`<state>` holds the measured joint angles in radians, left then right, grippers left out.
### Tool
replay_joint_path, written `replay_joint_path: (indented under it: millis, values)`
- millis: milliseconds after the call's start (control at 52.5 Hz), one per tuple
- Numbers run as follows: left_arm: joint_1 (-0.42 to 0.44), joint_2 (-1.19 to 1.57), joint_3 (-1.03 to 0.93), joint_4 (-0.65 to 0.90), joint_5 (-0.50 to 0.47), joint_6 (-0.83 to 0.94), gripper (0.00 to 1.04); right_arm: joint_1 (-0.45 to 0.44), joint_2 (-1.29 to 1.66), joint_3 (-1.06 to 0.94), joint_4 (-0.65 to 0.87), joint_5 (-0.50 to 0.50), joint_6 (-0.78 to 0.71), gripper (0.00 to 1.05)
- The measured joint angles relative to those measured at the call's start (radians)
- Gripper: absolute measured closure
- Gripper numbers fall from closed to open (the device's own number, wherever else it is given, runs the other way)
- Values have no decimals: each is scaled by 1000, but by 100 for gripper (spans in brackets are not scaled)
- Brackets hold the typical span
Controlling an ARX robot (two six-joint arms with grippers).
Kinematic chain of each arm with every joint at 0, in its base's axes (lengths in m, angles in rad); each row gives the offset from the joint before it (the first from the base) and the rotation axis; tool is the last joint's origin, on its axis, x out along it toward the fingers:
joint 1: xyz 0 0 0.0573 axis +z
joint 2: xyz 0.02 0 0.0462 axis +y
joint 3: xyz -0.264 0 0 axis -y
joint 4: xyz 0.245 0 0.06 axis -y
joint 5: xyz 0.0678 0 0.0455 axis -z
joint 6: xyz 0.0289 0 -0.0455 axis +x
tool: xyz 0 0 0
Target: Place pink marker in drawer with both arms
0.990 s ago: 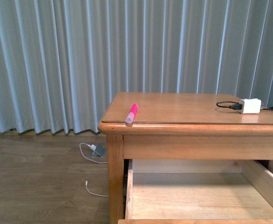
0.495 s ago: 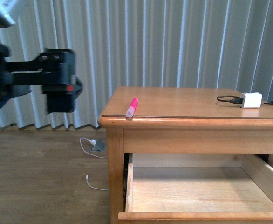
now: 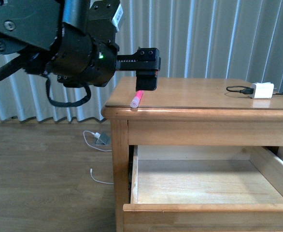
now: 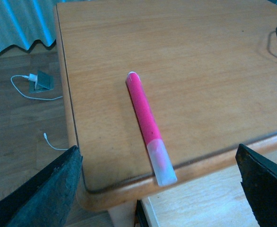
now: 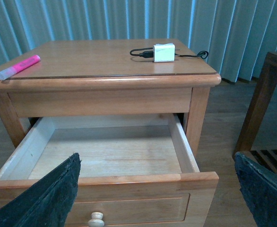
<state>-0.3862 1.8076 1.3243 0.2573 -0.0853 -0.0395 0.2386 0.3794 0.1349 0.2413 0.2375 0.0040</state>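
Observation:
The pink marker (image 3: 136, 99) lies on the nightstand top at its front left corner, pale cap end at the edge. It also shows in the left wrist view (image 4: 145, 118) and the right wrist view (image 5: 18, 67). My left gripper (image 3: 146, 83) hovers just above the marker, open and empty, jaws wide on either side of it (image 4: 161, 191). The drawer (image 3: 209, 211) is pulled out, its pale inside bare. My right gripper (image 5: 157, 196) is open and empty in front of the drawer front (image 5: 129, 201), above its round knob (image 5: 96, 219). It is out of the front view.
A white charger block (image 3: 261, 90) with a black cable sits at the top's right side (image 5: 164, 52). White cables and a plug (image 3: 97, 143) lie on the wood floor left of the nightstand. Another wooden piece (image 5: 264, 94) stands to its right. Curtains hang behind.
My left arm has swung in from the far left to just above the marker. More of the drawer's front rim shows in the front view. The marker has not moved.

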Motion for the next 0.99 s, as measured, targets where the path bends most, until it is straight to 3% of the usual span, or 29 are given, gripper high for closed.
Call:
replay_joint_path:
  millis: [476,819,990]
  values:
    - [-14,286,344,-188,-27,-14,6,0,0,0,0,0,0,8]
    - [-19,306,396,-266,-25,11,6,0,0,0,0,0,0,8]
    - [-17,303,403,-308,-19,49,29,0,0,0,0,0,0,8]
